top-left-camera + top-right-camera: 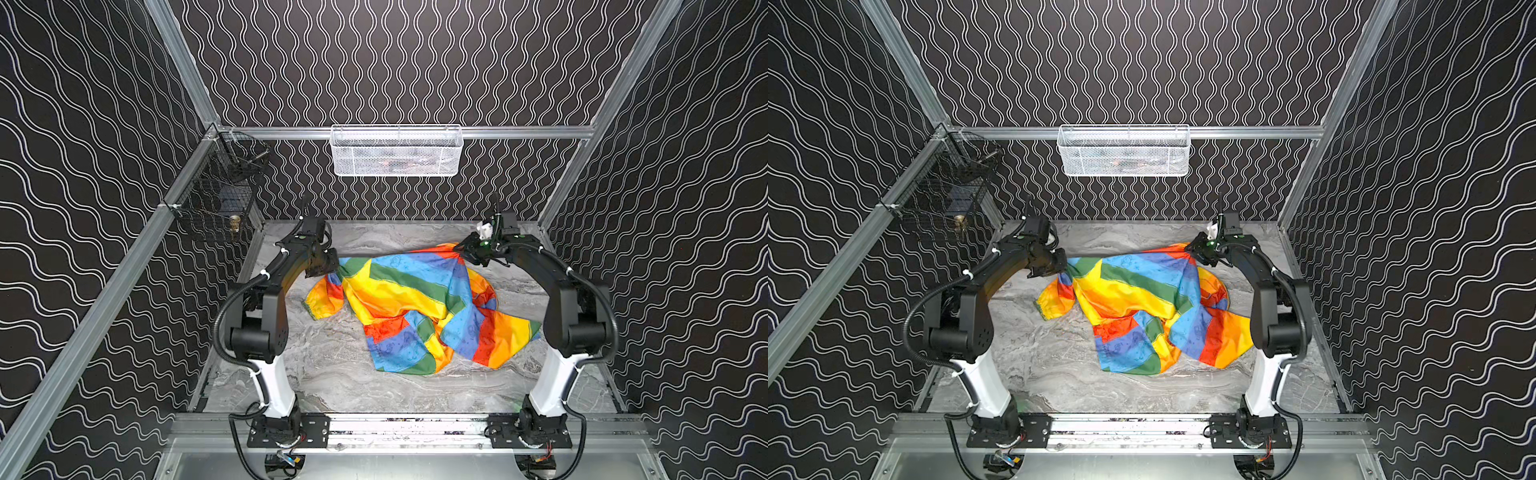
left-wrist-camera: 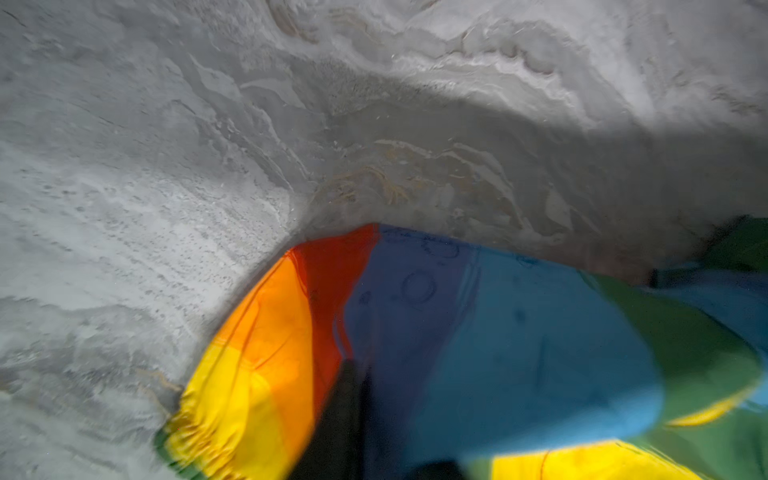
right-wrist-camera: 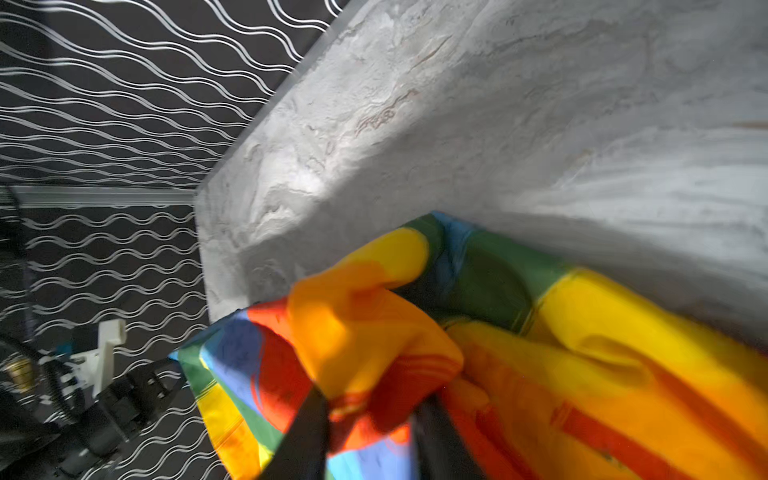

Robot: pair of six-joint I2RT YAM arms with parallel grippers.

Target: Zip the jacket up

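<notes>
The jacket point(image 1: 415, 299) is seen crumpled on the marble table point(image 1: 332, 374), its red, orange, yellow, green and blue stripes folded over one another at the near side. Farther back, its edge is stretched between the left gripper point(image 1: 330, 271) and the right gripper point(image 1: 462, 249). Cloth is bunched between the right fingers point(image 3: 307, 432), yet whether either gripper is clenched cannot be told.

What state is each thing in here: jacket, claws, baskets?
jacket: crumpled, far edge lifted, zipper hidden.
left gripper: at the jacket's far corner; grip unclear.
right gripper: cloth between its fingers; grip unclear.
white basket: hanging on the back rail.
black basket: hanging on the left rail.
</notes>
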